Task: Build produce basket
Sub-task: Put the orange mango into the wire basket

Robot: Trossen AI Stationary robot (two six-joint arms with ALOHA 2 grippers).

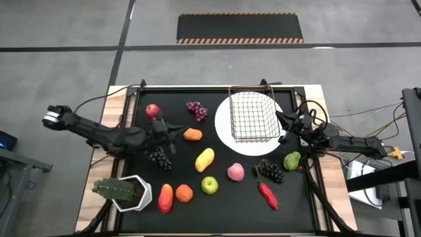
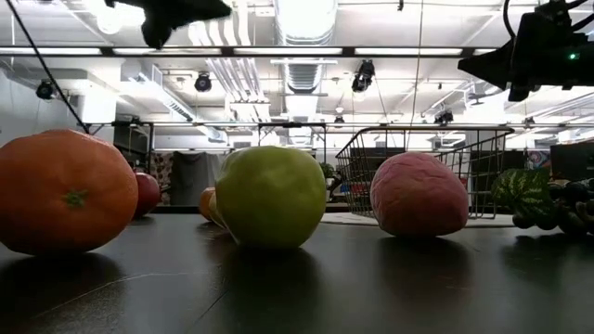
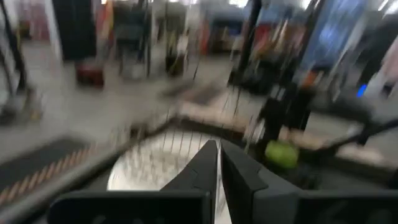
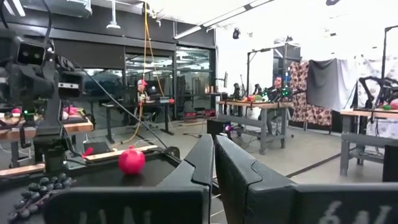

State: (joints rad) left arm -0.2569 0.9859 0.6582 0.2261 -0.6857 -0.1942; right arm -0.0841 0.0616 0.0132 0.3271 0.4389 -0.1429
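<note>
The wire basket (image 1: 253, 116) stands empty on a round white plate (image 1: 223, 125) at the far right of the black mat. Produce lies spread over the mat: a red apple (image 1: 152, 110), purple grapes (image 1: 197, 110), an orange (image 1: 193, 135), a yellow mango (image 1: 204, 159), a pink peach (image 1: 235, 172), a green apple (image 1: 209, 185) and a green pepper (image 1: 292, 160). My left gripper (image 1: 176, 130) hangs shut above the mat, just left of the orange. My right gripper (image 1: 283, 118) is shut in the air beside the basket's right wall. Both show high up in the low view.
A green plant in a white pot (image 1: 125, 192) stands at the near left corner. Dark grapes (image 1: 158, 157) lie under the left arm. More dark grapes (image 1: 270, 170) and a red pepper (image 1: 268, 195) lie near right; another red pepper (image 1: 165, 198) and an orange (image 1: 184, 193) lie near left.
</note>
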